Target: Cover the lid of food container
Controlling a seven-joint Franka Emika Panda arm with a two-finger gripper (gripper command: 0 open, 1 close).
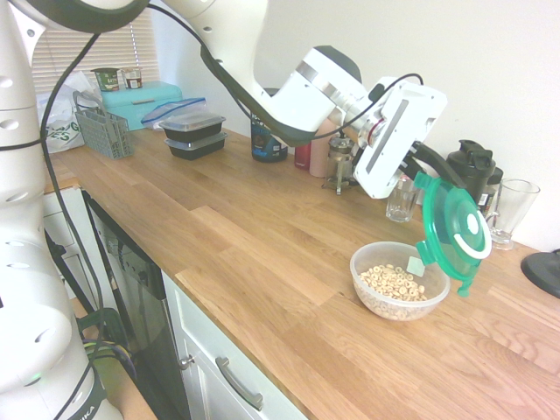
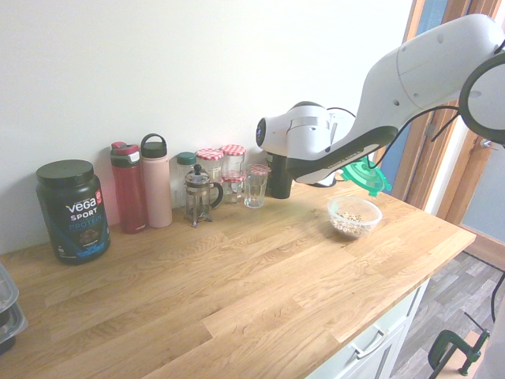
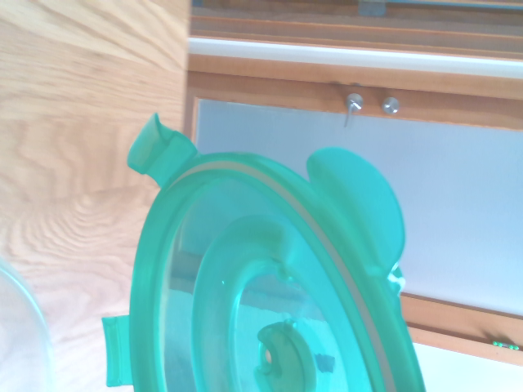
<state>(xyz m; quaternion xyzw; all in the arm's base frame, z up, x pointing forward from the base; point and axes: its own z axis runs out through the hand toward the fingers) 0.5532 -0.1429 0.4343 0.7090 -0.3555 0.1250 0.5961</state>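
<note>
My tool (image 1: 420,178) is clamped tight on the edge of the lid (image 1: 454,228), holding it steeply tilted in the air just above the far rim of the food container (image 1: 399,280); that bowl of cereal rings sits on the desk (image 1: 262,254), uncovered.

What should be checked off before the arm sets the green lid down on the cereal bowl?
1. Lid held: ok. The gripper is shut on the lid at its rim.
2. Lid level: not ok. It hangs steeply tilted, nearly on edge.
3. Lid centred over the food container: not ok. In the first exterior view it sits above the bowl's far rim.
4. Bowl mouth clear: ok. Only cereal rings inside, nothing sticking above the rim.
5. Snap tabs free to seat: cannot tell. Some tabs show in the wrist view, but not all four.
6. Nearby clutter: ok. The drinking glass stands apart from the bowl.
</note>
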